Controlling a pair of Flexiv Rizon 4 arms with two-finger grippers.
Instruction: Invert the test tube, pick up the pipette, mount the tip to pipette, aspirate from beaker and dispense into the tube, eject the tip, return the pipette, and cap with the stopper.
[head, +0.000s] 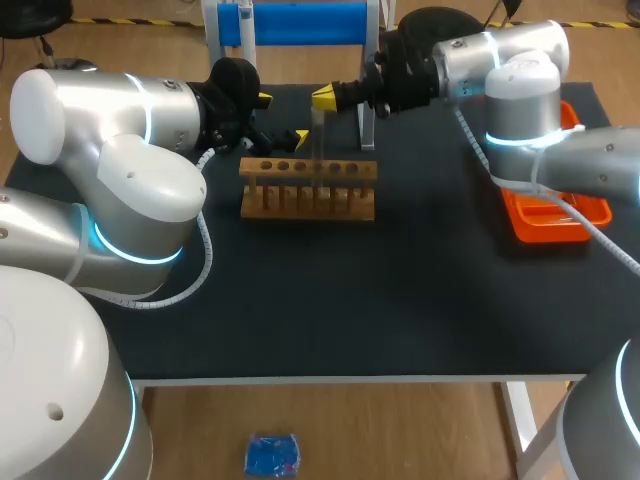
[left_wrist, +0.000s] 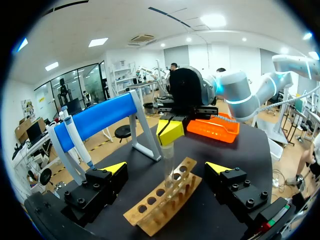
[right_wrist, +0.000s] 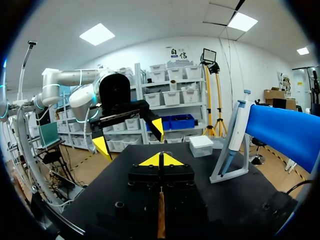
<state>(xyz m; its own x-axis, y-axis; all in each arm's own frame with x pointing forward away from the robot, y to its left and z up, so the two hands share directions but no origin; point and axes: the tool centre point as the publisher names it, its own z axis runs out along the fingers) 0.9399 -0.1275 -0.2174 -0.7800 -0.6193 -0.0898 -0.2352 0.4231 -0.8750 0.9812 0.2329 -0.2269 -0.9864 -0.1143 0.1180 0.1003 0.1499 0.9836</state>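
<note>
A clear test tube (head: 318, 135) hangs upright over the wooden rack (head: 308, 190), and my right gripper (head: 325, 97) is shut on its top end. The tube's lower end reaches the rack's row of holes; whether it is inside one I cannot tell. My left gripper (head: 282, 118) stands open just left of the tube. In the left wrist view the tube (left_wrist: 169, 167) and rack (left_wrist: 162, 205) lie between its spread fingers, untouched, with the right gripper (left_wrist: 170, 131) above. The pipette (left_wrist: 75, 135) hangs on the blue stand (left_wrist: 102, 117). The right wrist view shows its own tips (right_wrist: 161, 160) pressed together.
An orange tray (head: 555, 215) sits at the table's right side under my right arm. The blue pipette stand (head: 290, 22) is at the back edge behind the rack. Dark table surface (head: 350, 300) stretches in front of the rack.
</note>
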